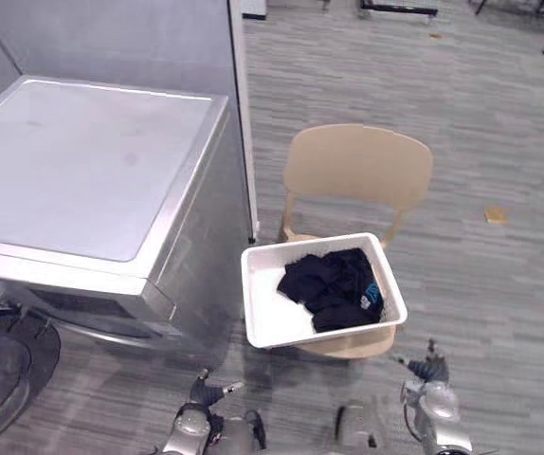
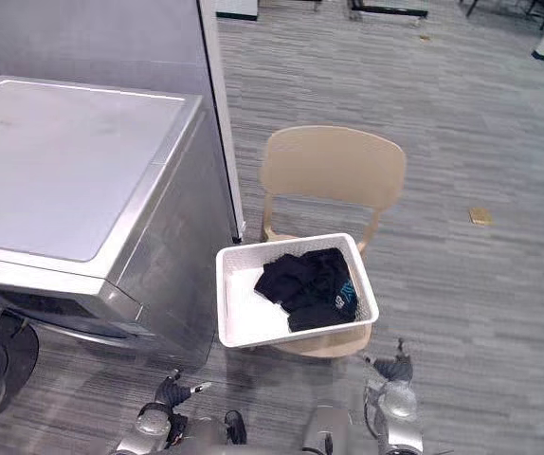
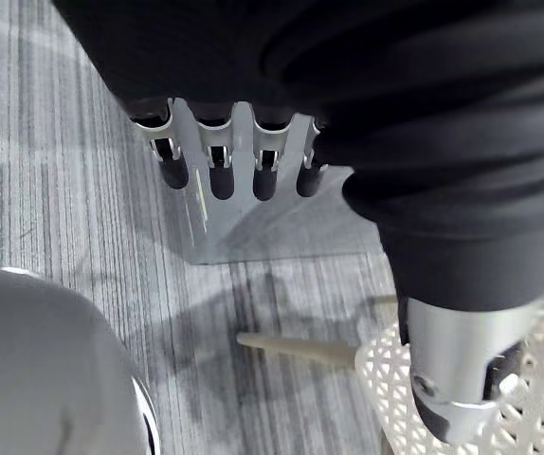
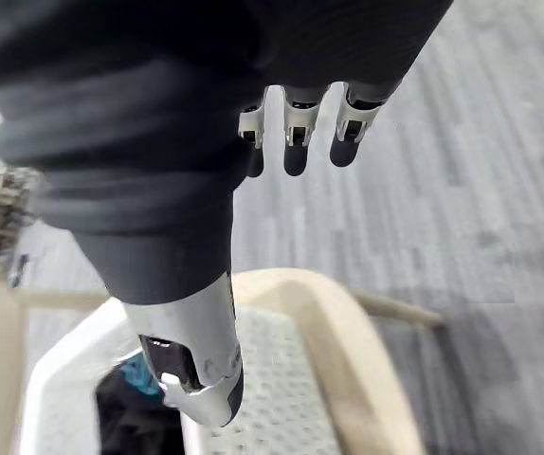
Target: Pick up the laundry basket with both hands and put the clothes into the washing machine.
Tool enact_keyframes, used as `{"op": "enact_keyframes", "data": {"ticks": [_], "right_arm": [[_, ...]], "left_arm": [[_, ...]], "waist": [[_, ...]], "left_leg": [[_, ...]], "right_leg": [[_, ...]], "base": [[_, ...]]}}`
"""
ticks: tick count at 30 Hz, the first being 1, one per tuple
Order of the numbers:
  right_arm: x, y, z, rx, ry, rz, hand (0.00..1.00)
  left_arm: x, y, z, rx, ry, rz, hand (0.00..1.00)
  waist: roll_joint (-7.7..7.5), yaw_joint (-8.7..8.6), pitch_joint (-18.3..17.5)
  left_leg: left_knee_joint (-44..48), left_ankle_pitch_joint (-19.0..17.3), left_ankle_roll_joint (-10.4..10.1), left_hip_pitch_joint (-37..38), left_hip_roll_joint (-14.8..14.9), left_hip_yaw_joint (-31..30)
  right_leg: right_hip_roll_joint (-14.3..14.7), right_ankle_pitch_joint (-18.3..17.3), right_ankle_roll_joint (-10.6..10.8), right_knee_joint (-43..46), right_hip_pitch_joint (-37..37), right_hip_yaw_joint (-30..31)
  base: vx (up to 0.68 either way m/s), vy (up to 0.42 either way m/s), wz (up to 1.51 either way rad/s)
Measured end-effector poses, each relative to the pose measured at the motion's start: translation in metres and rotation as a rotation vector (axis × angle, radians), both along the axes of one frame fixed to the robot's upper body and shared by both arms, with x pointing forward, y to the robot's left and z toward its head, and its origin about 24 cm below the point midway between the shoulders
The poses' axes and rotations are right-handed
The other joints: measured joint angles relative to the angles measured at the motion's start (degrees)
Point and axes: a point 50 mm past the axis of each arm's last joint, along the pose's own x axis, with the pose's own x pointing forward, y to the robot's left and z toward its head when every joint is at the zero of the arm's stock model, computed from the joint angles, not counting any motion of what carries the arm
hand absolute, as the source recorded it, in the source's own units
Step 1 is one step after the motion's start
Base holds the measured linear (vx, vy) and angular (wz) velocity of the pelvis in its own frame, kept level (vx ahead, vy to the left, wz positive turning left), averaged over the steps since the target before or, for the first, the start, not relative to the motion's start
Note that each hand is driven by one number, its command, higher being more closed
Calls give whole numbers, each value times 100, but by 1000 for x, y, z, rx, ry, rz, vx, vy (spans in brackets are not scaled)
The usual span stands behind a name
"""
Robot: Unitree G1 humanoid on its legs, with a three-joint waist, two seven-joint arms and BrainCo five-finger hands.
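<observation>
The basket (image 1: 272,318) is coloured white, its walls patterned in lattice; the clothes (image 1: 329,282) are black, marked teal at four o'clock. The chair (image 1: 357,169) is coloured beige, the washing machine (image 1: 82,161) silver-grey. The floor (image 1: 499,114) is streaked in greys, a tan scrap (image 1: 495,215) lying at the chair's three o'clock.

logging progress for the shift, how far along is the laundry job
Nothing looks done yet. The laundry basket sits on the chair beside the washing machine, with the dark clothes inside it. In hand: the left hand and right hand hang open, low in front of the basket, touching nothing. Left to do: grip both sides, lift, load the clothes.
</observation>
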Motion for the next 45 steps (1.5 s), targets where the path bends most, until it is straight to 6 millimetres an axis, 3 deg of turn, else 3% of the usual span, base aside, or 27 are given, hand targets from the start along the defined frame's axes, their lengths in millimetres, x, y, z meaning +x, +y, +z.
{"op": "enact_keyframes", "data": {"ticks": [2,3,4,6,9,14,16,19,22,25,30,34,35,37,41,45], "right_arm": [[6,-8,22,-99,-73,31,0],[6,-11,36,-163,-120,55,0],[9,-15,46,-221,-142,86,0],[15,-12,58,-284,-173,151,0],[21,-5,63,-348,-164,282,0],[43,14,67,-441,-138,559,0],[59,22,65,-479,-120,657,0],[80,21,58,-543,-31,737,0],[105,19,65,-607,2,766,0],[131,10,80,-657,21,732,0],[150,-31,114,-793,72,596,0],[162,-32,133,-824,37,551,0],[166,-31,138,-830,24,546,100],[170,-30,147,-855,-9,530,100],[178,-22,167,-877,-91,539,100],[182,2,173,-799,-188,606,100]], "left_arm": [[-4,3,-1,5,8,3,0],[-5,7,-1,12,5,10,0],[-8,3,-2,-7,6,30,0],[-13,0,-4,-20,13,46,0],[-14,0,-4,-22,16,45,0],[-13,0,-3,-24,-1,40,0],[-12,-2,-3,-26,-8,31,0],[-1,-4,1,-34,-48,25,0],[10,-4,7,-55,-104,47,0],[23,2,14,-54,-154,67,0],[34,10,20,-48,-189,118,0],[35,12,21,-45,-198,146,0],[37,13,22,-53,-208,166,0],[46,10,26,-75,-232,188,0],[60,0,37,-118,-309,189,0],[71,-21,42,-176,-339,167,0]], "waist": [[-82,-20,-44],[-160,-47,-55],[-1,-83,-84],[120,-71,-138],[147,-60,-160],[154,25,-161],[218,36,-131],[378,214,55],[552,330,382],[612,363,804],[710,493,1366],[705,520,1428],[703,537,1430],[690,624,1452],[646,635,1480],[645,636,1479]], "left_leg": [[63,12,-22,-8,-103,-142],[101,0,-67,-21,-228,-285],[67,52,-159,-19,-141,-407],[-110,82,-213,35,-23,-491],[-457,181,-364,201,100,-666],[-639,354,-440,78,51,-855],[-654,449,-373,-130,-25,-1027],[-645,637,-358,-524,-150,-1278],[-633,797,-326,-905,-206,-1494],[-633,996,-417,-1285,-219,-1651],[-808,1297,-475,-1784,-213,-1745],[-1024,1543,-510,-2150,-193,-1836],[-1135,1625,-520,-2245,-188,-1852],[-1246,1721,-547,-2356,-160,-1856],[-1304,1764,-560,-2424,-122,-1855],[-1304,1793,-557,-2408,-109,-1836]], "right_leg": [[203,263,-21,-970,6,105],[204,589,-38,-1379,46,55],[270,656,-74,-1530,164,-13],[389,683,-109,-1784,297,-131],[531,746,-194,-2100,521,-337],[504,962,-161,-2533,629,-510],[476,1133,-139,-2799,618,-653],[350,1282,-150,-2895,424,-912],[276,1344,-213,-2752,100,-1108],[233,1400,-265,-2586,-274,-1222],[195,1499,-356,-2441,-878,-1268],[186,1554,-442,-2342,-1366,-1324],[176,1550,-450,-2280,-1532,-1341],[181,1553,-462,-2251,-1693,-1372],[187,1536,-490,-2193,-1802,-1418],[200,1537,-491,-2192,-1799,-1416]], "base": [[173,-70,53],[192,-115,56],[191,-111,45],[165,-95,13],[122,-109,16],[27,-12,20],[-42,28,37],[-100,28,49],[-158,4,44],[-197,-35,26],[-174,-26,9],[-72,-44,10],[-44,-68,8],[-39,-77,5],[-11,-60,2],[30,-40,-3]]}}
